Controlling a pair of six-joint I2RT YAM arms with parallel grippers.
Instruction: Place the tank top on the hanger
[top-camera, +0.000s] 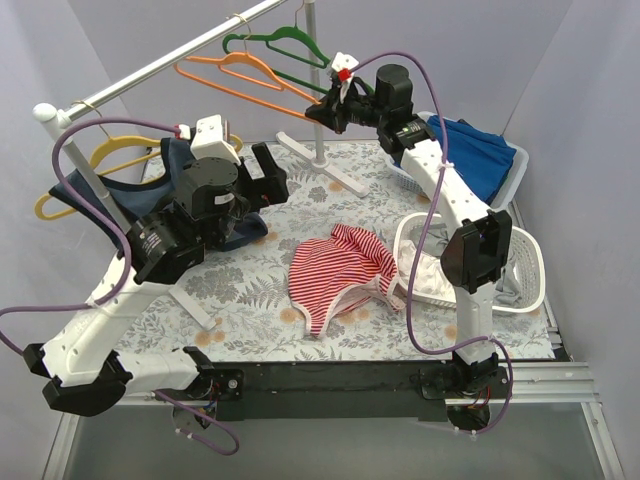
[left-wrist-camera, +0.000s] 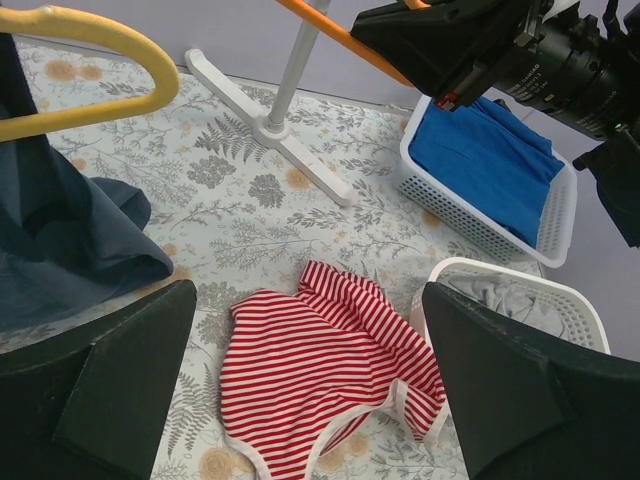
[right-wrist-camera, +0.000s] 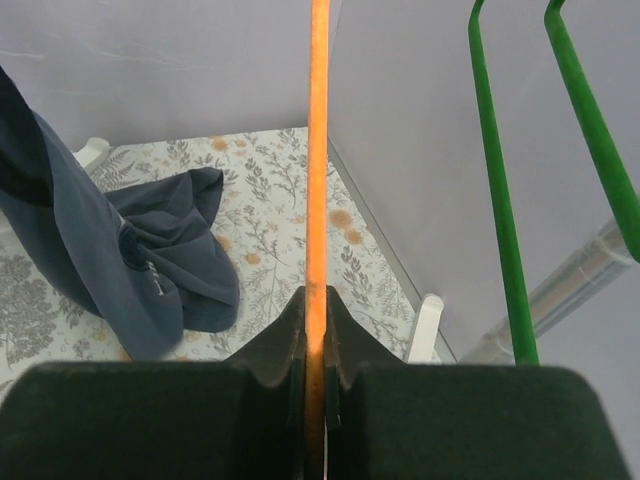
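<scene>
The top view looks down from high behind the arm bases, far enough back to hold the whole tabletop (top-camera: 240, 290), the clothes rail (top-camera: 170, 62) and both arms. The left wrist view faces forward and down across the tabletop through its own left claw (left-wrist-camera: 308, 300), at middling range from the striped top (left-wrist-camera: 320, 370). The right wrist view sits very close to the orange hanger (right-wrist-camera: 318, 150), whose bar runs up its middle from the right claw (right-wrist-camera: 318, 310), facing a wall corner. All three share that hanger and the navy top (right-wrist-camera: 150, 260).

Robot lab, backdrop walls (top-camera: 600, 120), aluminium base rail (top-camera: 560, 380)
</scene>
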